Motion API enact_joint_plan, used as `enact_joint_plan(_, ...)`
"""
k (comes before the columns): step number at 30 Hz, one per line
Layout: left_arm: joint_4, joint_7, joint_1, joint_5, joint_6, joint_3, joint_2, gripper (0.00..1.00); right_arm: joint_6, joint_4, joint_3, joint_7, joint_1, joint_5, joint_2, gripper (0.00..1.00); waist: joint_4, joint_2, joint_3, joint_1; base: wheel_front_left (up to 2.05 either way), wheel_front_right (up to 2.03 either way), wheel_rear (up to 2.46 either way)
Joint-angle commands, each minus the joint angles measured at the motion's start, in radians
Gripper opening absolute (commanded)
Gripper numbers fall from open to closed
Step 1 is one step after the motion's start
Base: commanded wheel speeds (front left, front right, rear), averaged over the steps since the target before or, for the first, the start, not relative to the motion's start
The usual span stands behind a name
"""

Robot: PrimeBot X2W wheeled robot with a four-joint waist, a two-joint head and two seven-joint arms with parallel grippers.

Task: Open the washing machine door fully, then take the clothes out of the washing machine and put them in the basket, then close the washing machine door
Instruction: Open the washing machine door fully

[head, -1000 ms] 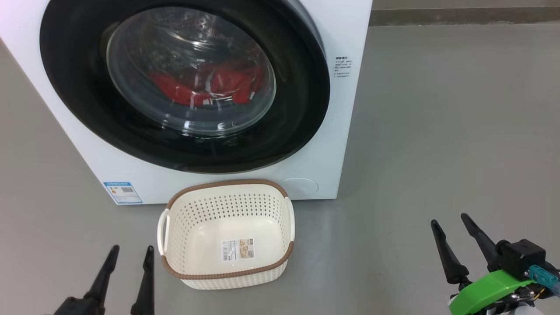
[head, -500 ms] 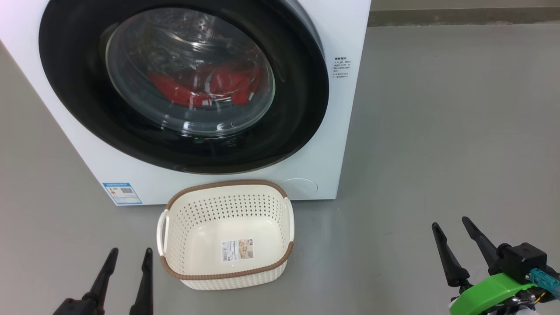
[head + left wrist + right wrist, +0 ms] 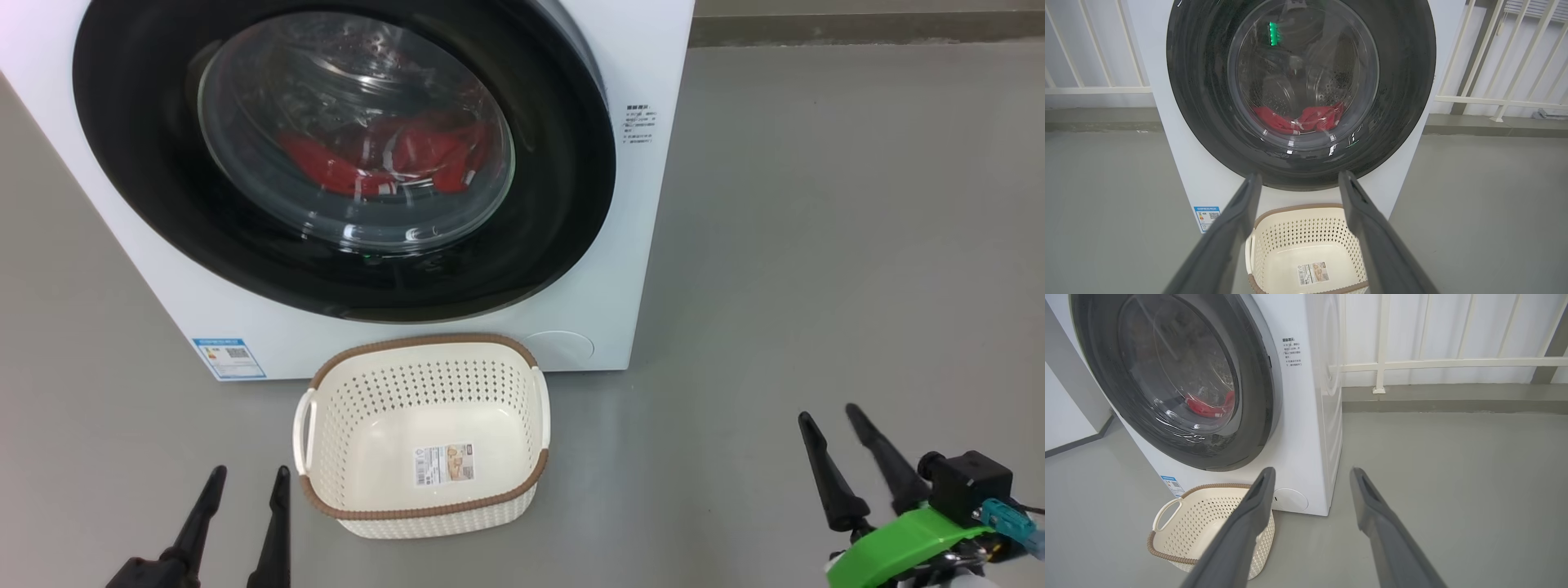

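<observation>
- Opening the shut washing machine door (image 3: 555, 163), we may knock the basket (image 3: 424, 340) at lower centre.
- Our left hand (image 3: 251, 471) and right hand (image 3: 829, 412), both spread and empty, may slip off its glossy rim.

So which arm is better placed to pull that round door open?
Probably the right. The washing machine door is shut, and the right gripper, open, faces the door's right edge, where a small notch may be the catch. The left gripper faces the door's middle, with the basket ahead of it.
</observation>
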Motion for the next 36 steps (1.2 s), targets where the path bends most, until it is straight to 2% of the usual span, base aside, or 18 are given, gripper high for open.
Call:
enact_joint_plan(1,-0.019,-0.012,-0.027,-0.002,-0.003,0.031,0.014,1.0,0.002,-0.024,0.03,-0.012,-0.04,0.017,-0.012,0.0,0.0,0.0,0.002,0.0,0.0,0.0,0.0)
enact_joint_plan(10,-0.009,-0.012,-0.045,-0.013,-0.003,0.016,0.005,1.0,0.002,0.011,0.079,-0.012,-0.213,0.16,-0.029,0.0,0.034,0.0,0.039,0.0,0.0,0.0,0.0)
enact_joint_plan(20,-0.011,-0.012,-0.096,-0.021,-0.003,-0.009,-0.001,1.0,0.002,0.078,0.1,-0.007,-0.42,0.435,-0.049,0.0,0.087,0.0,0.115,0.0,0.0,0.0,0.0)
enact_joint_plan(27,-0.01,-0.012,-0.139,-0.032,-0.003,-0.03,-0.002,1.0,0.002,0.125,0.121,-0.002,-0.534,0.546,-0.084,0.0,0.124,0.0,0.164,0.0,0.0,0.0,0.0)
enact_joint_plan(34,-0.01,-0.012,-0.177,-0.044,-0.003,-0.054,-0.002,1.0,0.002,0.183,0.149,0.033,-0.657,0.675,-0.116,0.0,0.163,0.0,0.209,0.0,0.0,0.0,0.0)
enact_joint_plan(36,-0.009,-0.012,-0.188,-0.047,-0.003,-0.06,-0.002,1.0,0.002,0.194,0.145,0.061,-0.692,0.746,-0.11,0.0,0.172,0.0,0.225,0.0,0.0,0.0,0.0)
